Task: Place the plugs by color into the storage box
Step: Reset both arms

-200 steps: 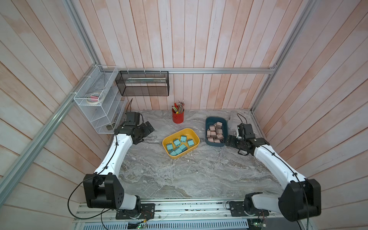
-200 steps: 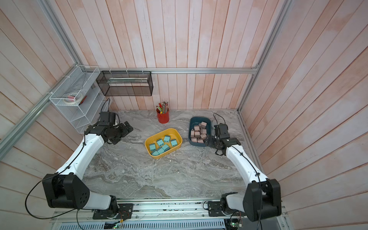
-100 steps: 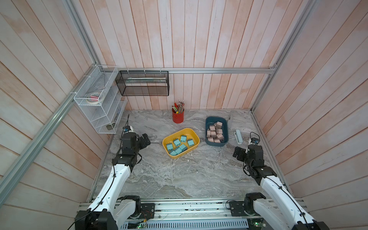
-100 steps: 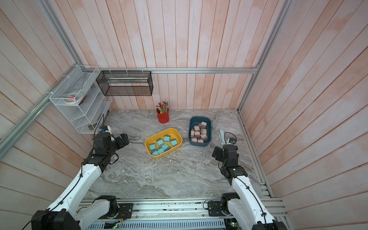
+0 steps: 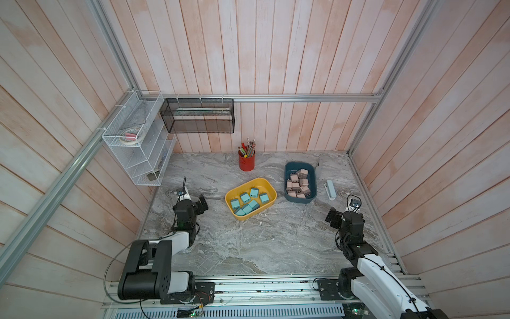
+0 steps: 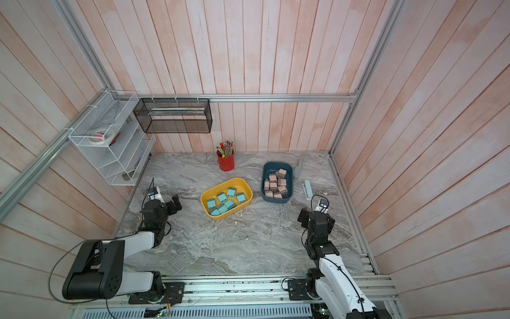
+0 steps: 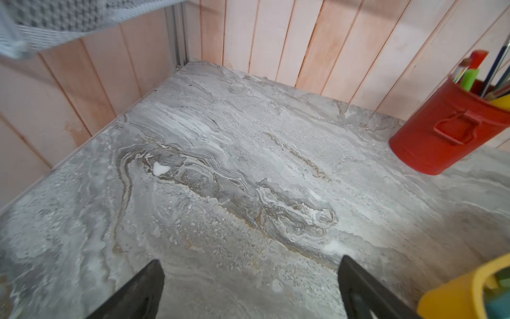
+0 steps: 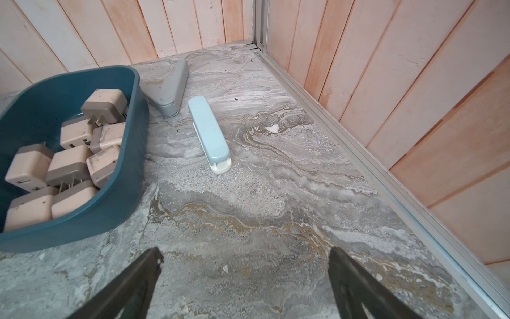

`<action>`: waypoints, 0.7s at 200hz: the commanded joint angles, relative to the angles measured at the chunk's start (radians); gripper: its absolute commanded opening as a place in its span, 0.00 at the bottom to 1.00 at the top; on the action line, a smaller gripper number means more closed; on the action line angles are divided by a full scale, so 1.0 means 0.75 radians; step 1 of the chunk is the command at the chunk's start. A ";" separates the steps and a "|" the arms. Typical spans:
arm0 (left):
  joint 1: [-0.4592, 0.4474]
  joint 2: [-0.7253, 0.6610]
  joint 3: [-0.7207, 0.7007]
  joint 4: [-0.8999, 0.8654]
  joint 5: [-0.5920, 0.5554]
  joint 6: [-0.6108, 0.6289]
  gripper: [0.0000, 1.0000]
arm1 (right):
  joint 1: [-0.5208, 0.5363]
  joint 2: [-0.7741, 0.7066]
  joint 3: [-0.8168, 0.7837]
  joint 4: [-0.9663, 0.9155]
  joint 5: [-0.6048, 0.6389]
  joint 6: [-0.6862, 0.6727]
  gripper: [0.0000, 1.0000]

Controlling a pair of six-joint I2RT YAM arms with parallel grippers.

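My left pincer (image 7: 251,262) is spread wide over bare marble tabletop (image 5: 262,243) with nothing between its tips. My right pincer (image 8: 245,250) is spread and empty too. In both top views my left arm sits folded at the lower left of the frame and my right arm at the lower right, both well apart from the bins.

The teal plugs (image 5: 249,203) all lie in the yellow bin (image 5: 242,217) at centre frame. The pinkish-beige plugs (image 5: 298,182) are heaped in the dark blue bin (image 5: 300,200) just to its right. I can find no loose plug on the marble, so I judge the sorting done and the step in hand to be a last check and parking.

To do that well I would keep both pincers spread, low and away from the bin rims, since a nudge could spill the heaped pink ones. The pale blue stapler (image 5: 330,189) right of the blue bin is close to the teal in colour. It is no plug, so I should leave it, and likewise the red pen pot (image 5: 246,163) above the bins.
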 commanded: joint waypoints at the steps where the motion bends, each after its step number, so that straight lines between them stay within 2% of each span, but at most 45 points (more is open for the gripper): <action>1: -0.005 0.064 0.007 0.310 0.115 0.231 1.00 | -0.005 -0.064 -0.060 0.106 0.022 -0.050 0.98; 11: 0.012 0.123 -0.062 0.454 0.037 0.174 1.00 | -0.005 -0.115 -0.079 0.101 0.026 -0.032 0.98; 24: 0.018 0.225 -0.191 0.844 -0.001 0.178 1.00 | -0.005 -0.183 -0.107 0.085 0.020 0.001 0.98; 38: 0.018 0.157 -0.153 0.669 0.034 0.169 1.00 | -0.005 -0.251 -0.140 0.071 0.023 0.037 0.98; 49: 0.015 0.210 -0.129 0.711 0.077 0.210 1.00 | -0.005 -0.283 -0.167 0.079 0.015 0.032 0.98; 57: 0.000 0.191 -0.112 0.647 0.073 0.219 1.00 | -0.005 -0.296 -0.178 0.108 0.014 0.030 0.98; 72: -0.002 0.201 -0.126 0.687 0.071 0.226 1.00 | -0.005 -0.269 -0.225 0.292 -0.017 -0.023 0.98; 89: -0.004 0.192 -0.125 0.671 0.075 0.225 1.00 | -0.007 -0.118 -0.262 0.579 -0.018 -0.085 0.98; 110: -0.005 0.199 -0.127 0.684 0.074 0.228 1.00 | -0.028 0.202 -0.209 0.845 0.014 -0.174 0.98; 140: -0.004 0.199 -0.125 0.679 0.092 0.233 1.00 | -0.065 0.633 -0.081 1.206 -0.130 -0.287 0.98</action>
